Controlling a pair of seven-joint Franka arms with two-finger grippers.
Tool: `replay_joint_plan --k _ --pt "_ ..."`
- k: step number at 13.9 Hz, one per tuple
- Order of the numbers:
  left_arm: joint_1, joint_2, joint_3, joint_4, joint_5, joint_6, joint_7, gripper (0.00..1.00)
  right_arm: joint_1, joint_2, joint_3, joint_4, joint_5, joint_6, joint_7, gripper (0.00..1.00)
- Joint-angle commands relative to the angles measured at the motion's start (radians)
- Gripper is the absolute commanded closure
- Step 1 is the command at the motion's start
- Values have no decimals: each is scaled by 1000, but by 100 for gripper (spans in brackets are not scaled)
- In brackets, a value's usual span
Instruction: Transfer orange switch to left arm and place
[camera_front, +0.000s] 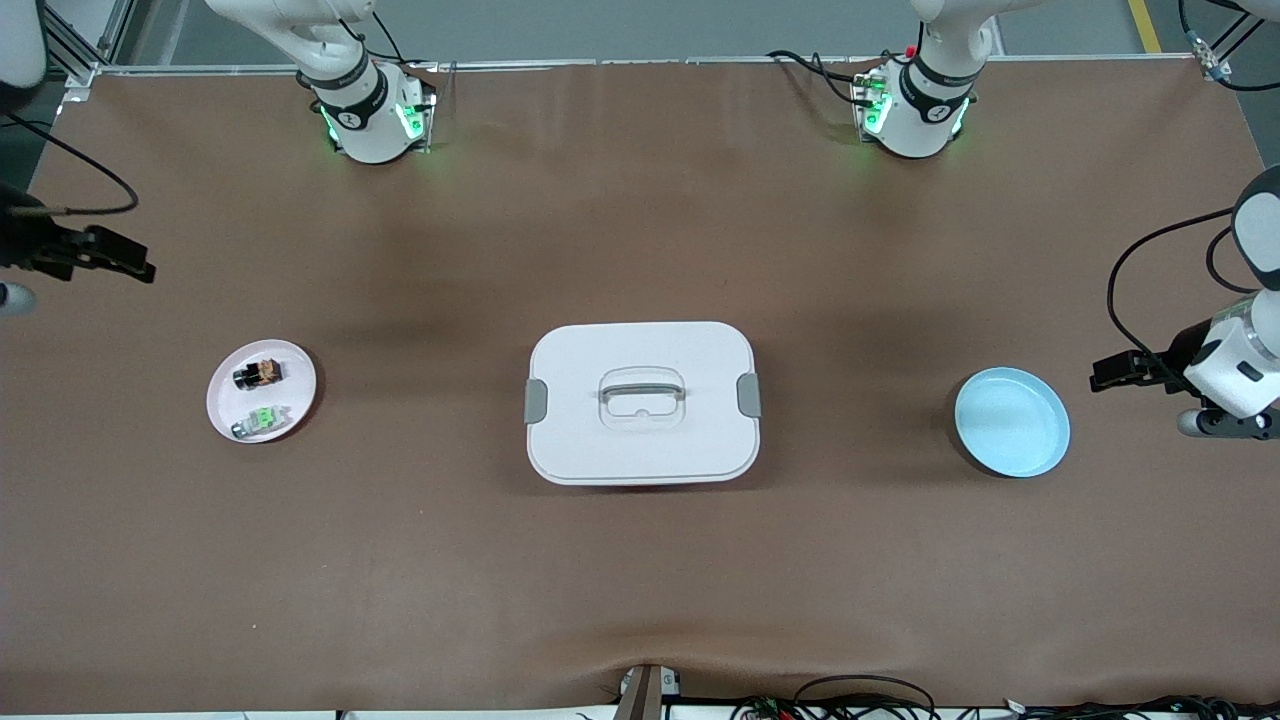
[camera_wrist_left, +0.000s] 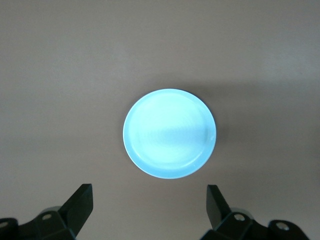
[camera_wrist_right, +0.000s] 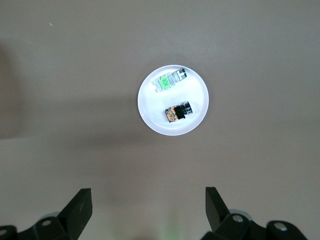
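The orange switch (camera_front: 259, 375) is small, black and orange-brown. It lies on a pink plate (camera_front: 225, 402) toward the right arm's end of the table, and also shows in the right wrist view (camera_wrist_right: 178, 112). The white box (camera_front: 641, 402) with grey clips stands mid-table. My right gripper (camera_front: 128, 262) is open and empty, up in the air over the table edge beside the pink plate; it shows in its wrist view (camera_wrist_right: 148, 209). My left gripper (camera_front: 1118, 371) is open and empty, up beside the blue plate (camera_front: 1011, 421), which also shows in the left wrist view (camera_wrist_left: 170, 133).
A pale grey switch with a green part (camera_front: 262, 420) lies on the same pink plate, nearer the front camera than the orange switch; it shows in the right wrist view (camera_wrist_right: 169, 80). The blue plate holds nothing. Cables run along the table's near edge (camera_front: 860, 700).
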Motion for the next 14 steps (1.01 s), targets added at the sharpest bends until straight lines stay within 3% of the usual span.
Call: replay_joint_plan --k 1,4,10,14 --pt "16 48 -3 -4 0 57 7 0 -33 -10 3 -142 3 128 -14 0" --pt "24 94 -1 -38 0 138 9 0 -64 15 3 -271 -3 309 -124 0" --pt "73 201 -3 -43 -2 215 9 0 -124 174 3 -312 5 487 -192 0" --pt "102 264 -4 -44 -3 257 9 0 -124 231 3 -406 5 682 -195 0"
